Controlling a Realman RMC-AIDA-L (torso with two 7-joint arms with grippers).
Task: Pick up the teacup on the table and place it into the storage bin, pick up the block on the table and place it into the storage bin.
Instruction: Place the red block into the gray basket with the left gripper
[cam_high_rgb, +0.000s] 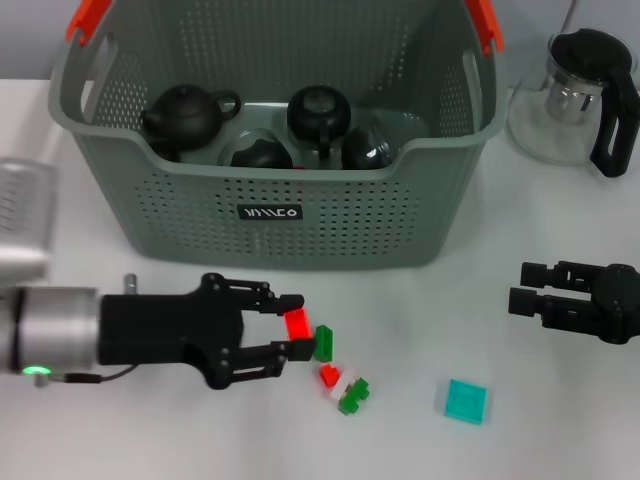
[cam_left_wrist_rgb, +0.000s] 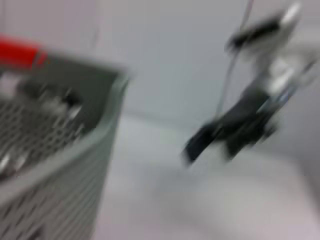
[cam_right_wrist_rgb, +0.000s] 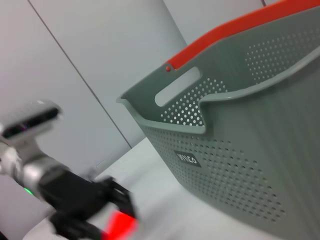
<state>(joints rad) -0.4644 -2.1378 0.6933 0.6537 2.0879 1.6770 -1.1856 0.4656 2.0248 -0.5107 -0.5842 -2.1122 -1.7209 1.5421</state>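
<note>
Left hand (cam_high_rgb: 292, 325) clamped, right hand (cam_high_rgb: 520, 288) idle.

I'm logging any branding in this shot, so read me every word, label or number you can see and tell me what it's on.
Black label with white lettering on the front wall of the storage bin, at and: a short brand-style word, too small and stylised to read for certain.
No other text shows, none on the glass teapot or the red block between the left gripper fingers.

Head camera looks down; both wrist cameras sit low, sharing the storage bin (cam_high_rgb: 300, 190).
</note>
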